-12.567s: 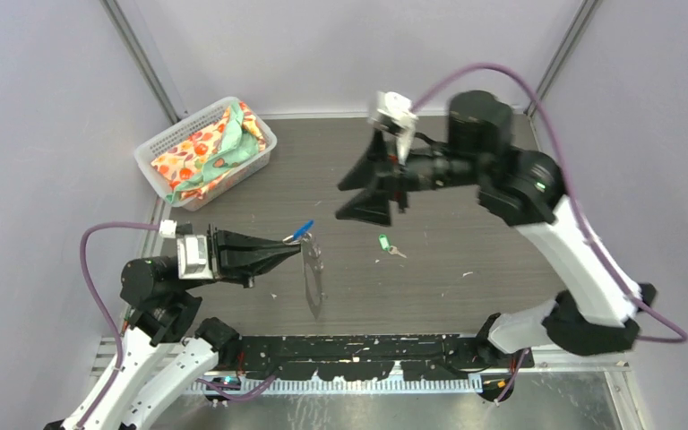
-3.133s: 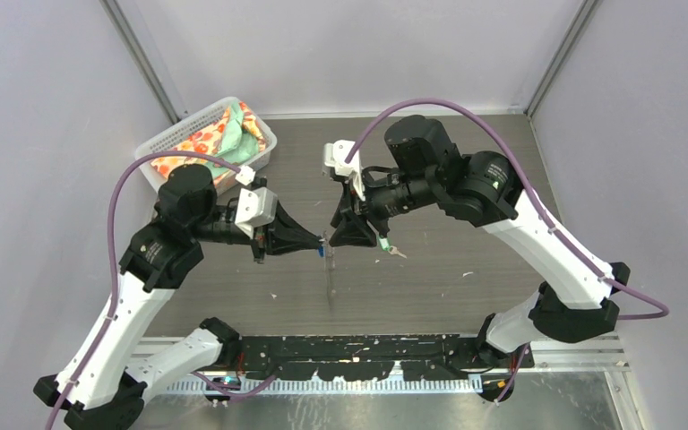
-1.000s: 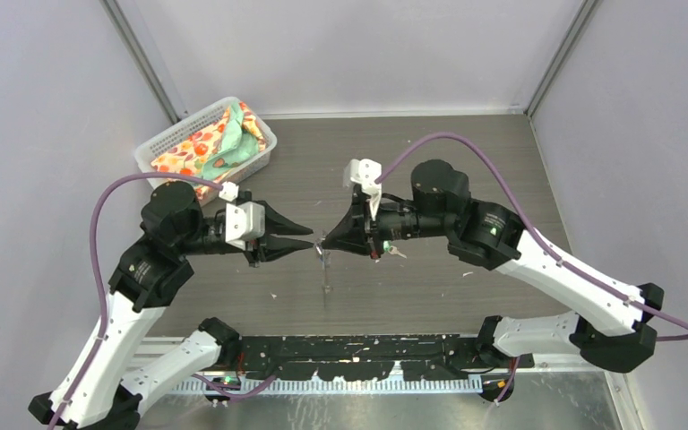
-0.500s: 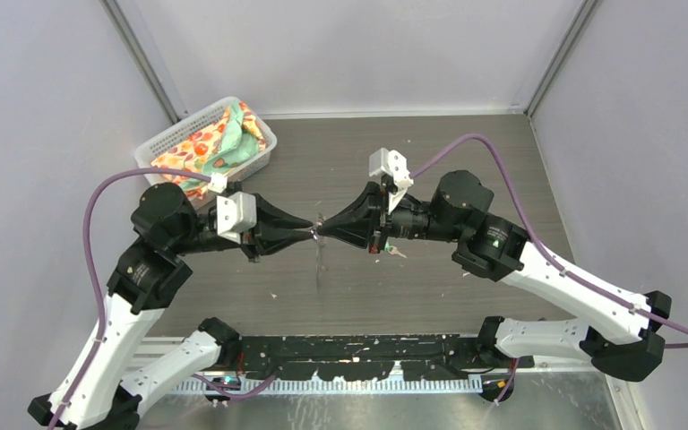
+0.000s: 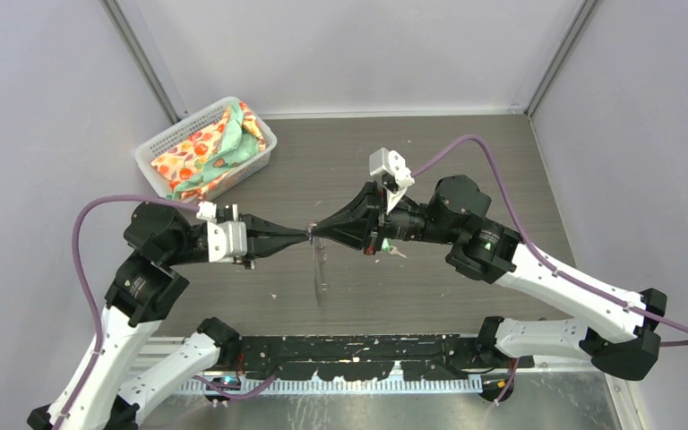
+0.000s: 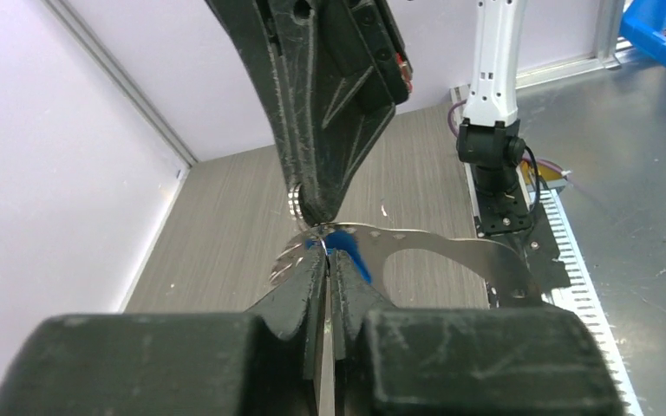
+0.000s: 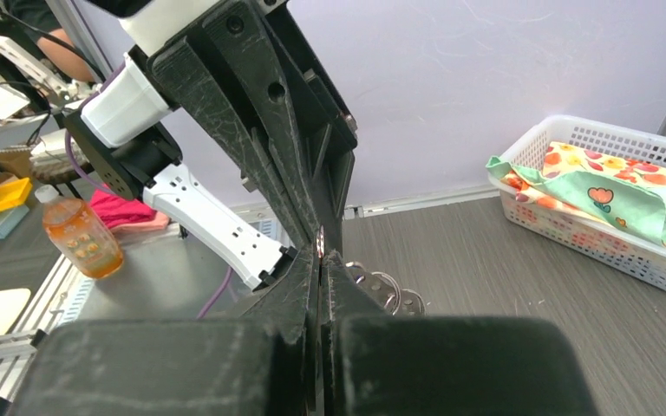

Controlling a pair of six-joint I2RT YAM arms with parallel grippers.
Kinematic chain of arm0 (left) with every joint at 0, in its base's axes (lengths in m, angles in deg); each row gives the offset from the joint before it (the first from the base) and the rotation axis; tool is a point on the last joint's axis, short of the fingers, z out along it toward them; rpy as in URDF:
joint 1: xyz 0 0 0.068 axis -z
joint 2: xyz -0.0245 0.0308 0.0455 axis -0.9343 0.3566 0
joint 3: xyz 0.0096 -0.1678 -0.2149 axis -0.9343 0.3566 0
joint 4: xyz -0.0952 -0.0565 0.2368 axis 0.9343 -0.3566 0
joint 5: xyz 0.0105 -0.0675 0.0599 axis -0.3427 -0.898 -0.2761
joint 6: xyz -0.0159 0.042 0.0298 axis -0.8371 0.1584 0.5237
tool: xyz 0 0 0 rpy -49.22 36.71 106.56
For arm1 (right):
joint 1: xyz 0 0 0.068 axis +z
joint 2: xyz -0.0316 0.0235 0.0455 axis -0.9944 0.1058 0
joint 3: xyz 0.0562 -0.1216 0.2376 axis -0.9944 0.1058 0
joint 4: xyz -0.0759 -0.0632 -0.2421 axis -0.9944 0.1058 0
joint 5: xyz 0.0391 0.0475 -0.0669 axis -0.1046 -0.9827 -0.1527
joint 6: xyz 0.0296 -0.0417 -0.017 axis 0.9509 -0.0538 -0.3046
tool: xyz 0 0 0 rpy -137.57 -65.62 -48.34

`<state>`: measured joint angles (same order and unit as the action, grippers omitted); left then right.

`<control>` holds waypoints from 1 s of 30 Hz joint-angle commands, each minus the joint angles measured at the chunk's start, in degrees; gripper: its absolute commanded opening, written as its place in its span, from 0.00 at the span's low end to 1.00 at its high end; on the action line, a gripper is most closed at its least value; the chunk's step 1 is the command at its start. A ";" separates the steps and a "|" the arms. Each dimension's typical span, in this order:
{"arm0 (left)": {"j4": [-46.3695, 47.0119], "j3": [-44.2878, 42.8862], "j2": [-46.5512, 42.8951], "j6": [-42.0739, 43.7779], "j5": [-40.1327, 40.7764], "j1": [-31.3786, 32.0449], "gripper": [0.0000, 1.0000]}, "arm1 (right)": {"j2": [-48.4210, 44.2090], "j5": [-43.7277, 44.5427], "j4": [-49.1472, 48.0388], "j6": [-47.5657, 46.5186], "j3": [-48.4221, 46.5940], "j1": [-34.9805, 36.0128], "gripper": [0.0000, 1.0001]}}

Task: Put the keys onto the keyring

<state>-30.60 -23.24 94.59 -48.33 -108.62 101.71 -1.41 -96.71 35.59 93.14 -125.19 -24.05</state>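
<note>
Left jaws just closed on keyring [image 6: 460,245] beside blue key [image 6: 348,254]; right jaws pinch it too. Blue looks threaded; green key [image 5: 396,253] waits on surface [image 5: 466,179].

Bright, even overhead light fills my cell, leaving only soft shadows on the table [image 5: 322,161]. In both wrist views my own fingers [image 6: 299,290] loom slightly blurred up close, and the keyring [image 6: 451,251] shows pale glare.
</note>
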 commanded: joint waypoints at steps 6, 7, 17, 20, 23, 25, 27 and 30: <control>2.79 0.58 0.92 -1.08 -6.09 0.18 0.19 | 0.09 3.42 -13.69 3.47 1.55 0.05 0.01; 3.32 0.40 0.94 -2.32 -5.19 0.17 0.25 | 0.01 3.48 -13.63 3.42 1.69 0.03 0.01; -5.57 -6.70 1.07 -10.69 3.03 0.18 0.59 | -2.31 3.68 -8.16 -0.45 1.43 0.02 0.01; -4.53 -7.42 2.06 -14.64 4.81 0.16 0.51 | -1.89 1.65 -6.06 -1.37 0.13 0.01 0.01; -4.48 -7.82 3.38 -14.78 4.45 0.18 0.36 | -1.58 0.03 -4.40 -1.77 -1.08 -0.01 0.01; -4.70 -7.89 4.07 -16.04 4.09 0.16 0.28 | -1.26 -1.14 -3.17 -1.97 -1.92 -0.02 0.01; -5.17 -8.00 4.68 -15.74 3.08 0.16 0.22 | -1.06 -1.70 -2.64 -1.96 -2.31 0.04 0.01; -6.32 -8.20 5.46 -15.31 2.24 0.18 0.19 | -0.78 -2.49 -2.24 -2.06 -2.73 0.01 0.01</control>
<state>-35.05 -29.73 99.05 -62.12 -105.58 101.73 -1.65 -96.84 35.30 91.98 -124.17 -24.07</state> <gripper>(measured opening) 0.207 0.026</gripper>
